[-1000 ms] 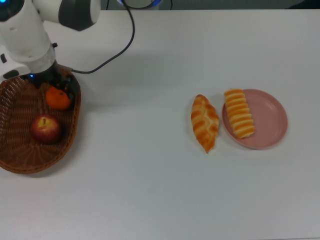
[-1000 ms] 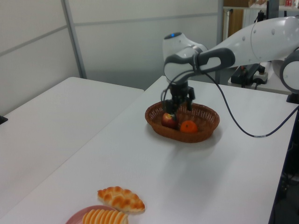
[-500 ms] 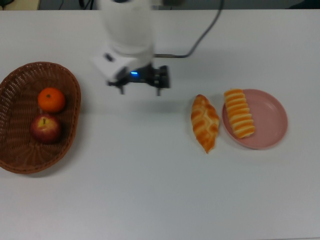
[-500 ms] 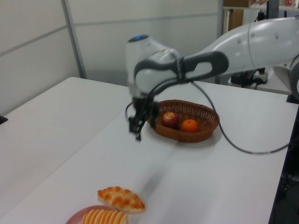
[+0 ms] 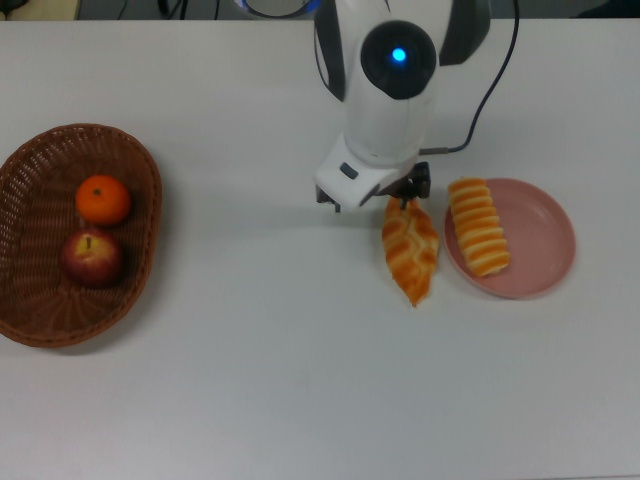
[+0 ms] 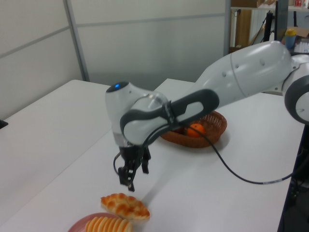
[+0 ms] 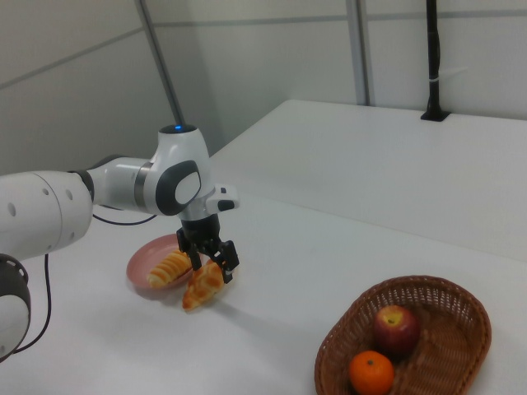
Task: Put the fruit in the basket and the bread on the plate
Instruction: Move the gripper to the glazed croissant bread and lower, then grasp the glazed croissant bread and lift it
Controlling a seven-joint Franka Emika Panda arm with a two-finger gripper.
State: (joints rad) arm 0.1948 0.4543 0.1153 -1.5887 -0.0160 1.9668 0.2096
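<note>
Robot's gripper (image 6: 131, 178) hangs over the braided pastry (image 5: 410, 248) on the table (image 5: 300, 380), jaws apart. Apple (image 5: 92, 256) and orange (image 5: 103, 199) sit in the basket (image 5: 30, 325).

I see bright, even light from above. The white table (image 5: 250, 380) looks pale with no hard glare. A soft shadow sits under the arm (image 6: 159, 116). The left view seems a little fuzzy, maybe. Colours look clear.
</note>
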